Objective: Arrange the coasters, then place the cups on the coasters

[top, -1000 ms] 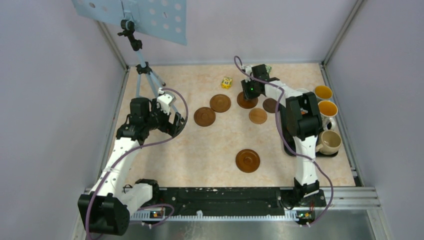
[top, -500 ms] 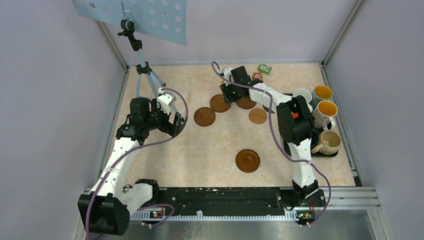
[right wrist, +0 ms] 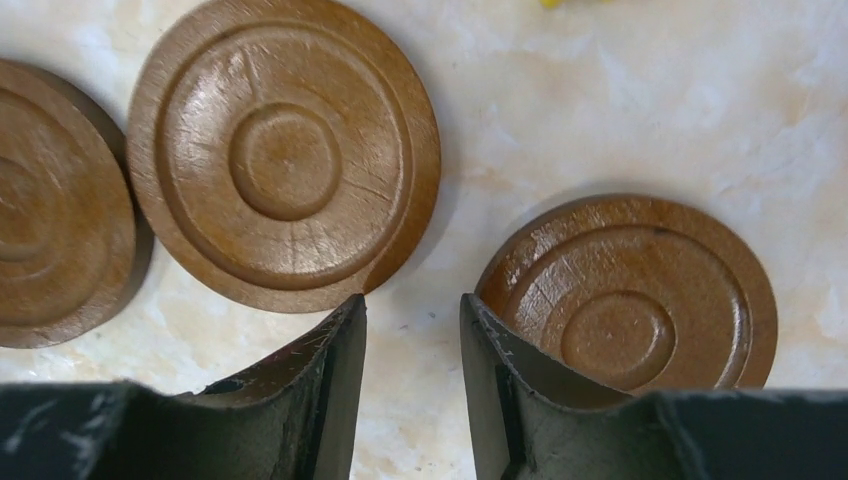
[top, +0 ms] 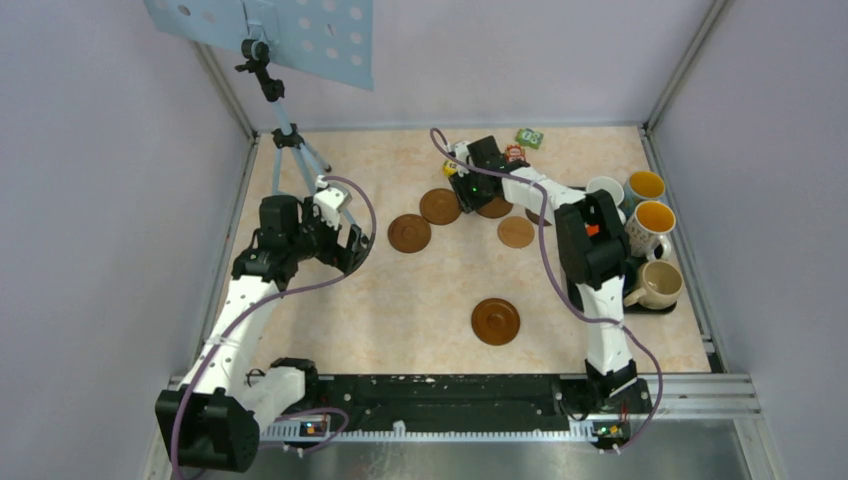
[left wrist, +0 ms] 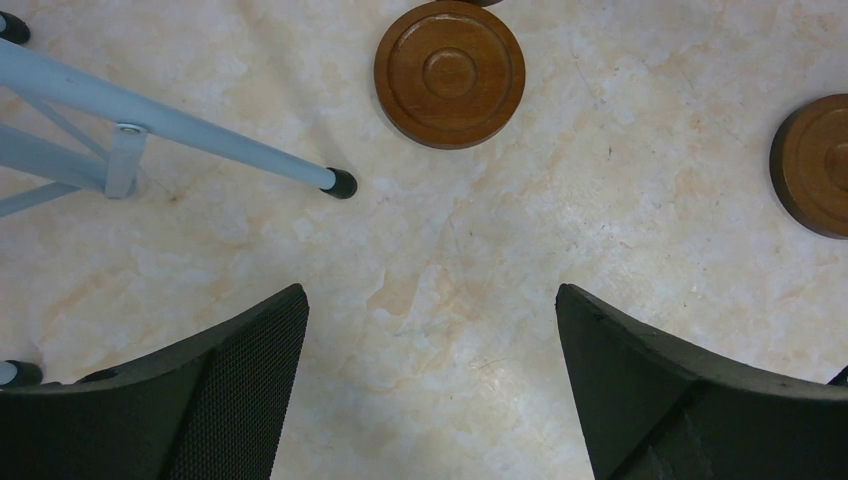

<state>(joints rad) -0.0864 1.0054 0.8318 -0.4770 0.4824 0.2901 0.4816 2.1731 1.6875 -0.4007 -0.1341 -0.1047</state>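
The marbled table [top: 400, 300] carries everything: the cups [top: 655, 218] stand bunched at its right edge, none on a coaster yet, and the coasters [top: 409, 233] lie scattered, most in a loose cluster at the far middle and one lone coaster [top: 496, 321] well apart toward the near side. The left gripper [left wrist: 430, 295] hangs over bare table at the left, jaws spread wide with nothing between them, a tripod leg [left wrist: 200, 140] just beyond. The right gripper [right wrist: 410, 305] is low over the far cluster, jaws a narrow way apart with only bare table in the gap; it sits between a ringed coaster [right wrist: 285, 155] and a darker coaster [right wrist: 630, 295], one finger overlapping the latter's rim in the wrist view, though contact cannot be told. These discs look stiff, light and smooth-topped, lying flat with a thin edge, so I judge a pinch across the rim, or a push at the edge to slide them, the surest hold. A small green packet [top: 529, 137] lies at the far edge
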